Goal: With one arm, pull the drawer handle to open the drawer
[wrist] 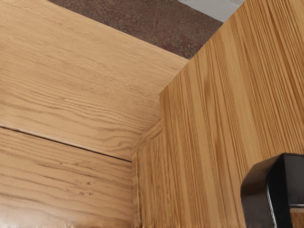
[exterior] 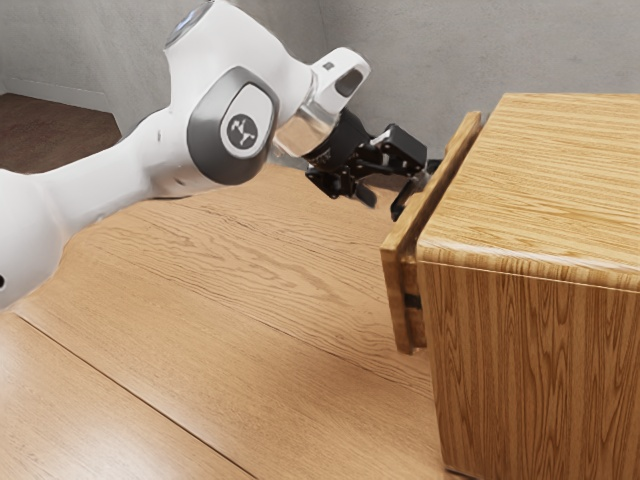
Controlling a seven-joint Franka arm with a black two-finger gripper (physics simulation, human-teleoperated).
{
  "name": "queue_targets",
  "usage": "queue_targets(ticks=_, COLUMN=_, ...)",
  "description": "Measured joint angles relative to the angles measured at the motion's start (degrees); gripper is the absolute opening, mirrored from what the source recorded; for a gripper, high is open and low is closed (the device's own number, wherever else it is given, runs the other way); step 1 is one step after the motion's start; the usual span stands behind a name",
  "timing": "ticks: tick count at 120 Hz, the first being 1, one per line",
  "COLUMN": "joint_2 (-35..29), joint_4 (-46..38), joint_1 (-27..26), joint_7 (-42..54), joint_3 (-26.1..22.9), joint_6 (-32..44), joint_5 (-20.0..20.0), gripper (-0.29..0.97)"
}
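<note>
Drawer front [exterior: 405, 290] sits slightly out from cabinet [exterior: 540, 330] at the exterior view's right, on desk [exterior: 200, 330]. Gripper [exterior: 395, 198] is at its face near the top; can't tell if it's clamped, handle hidden. I'd pull straight back, level, no twisting.

This is a bare test room, not a lived-in home. Rough grey concrete walls [exterior: 450, 50] rise behind my black gripper [exterior: 405, 185] and meet in an unadorned corner. Under the gripper lies a broad tabletop of pale oak planks [exterior: 250, 330]. Past the table's far edge is a dark brown speckled floor [exterior: 50, 125]. The one piece of furniture, a plain box-shaped cabinet of light oak-grain wood [exterior: 540, 200], stands right in front of the gripper.
</note>
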Motion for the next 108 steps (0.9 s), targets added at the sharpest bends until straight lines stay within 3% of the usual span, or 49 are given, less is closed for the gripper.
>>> queue_targets(ticks=53, joint_2=-6.3, joint_4=-7.3, joint_1=-1.0, joint_7=0.1, joint_3=7.0, joint_6=0.7, joint_5=-1.8, gripper=0.68)
queue_targets(ticks=87, joint_2=-11.2, joint_4=-12.4, joint_1=-4.1, joint_7=0.3, joint_3=14.5, joint_6=0.7, joint_5=-3.0, gripper=0.68)
queue_targets(ticks=108, joint_2=-12.0, joint_4=-13.5, joint_1=-2.9, joint_7=0.5, joint_3=17.9, joint_6=0.5, joint_5=-3.3, gripper=0.68)
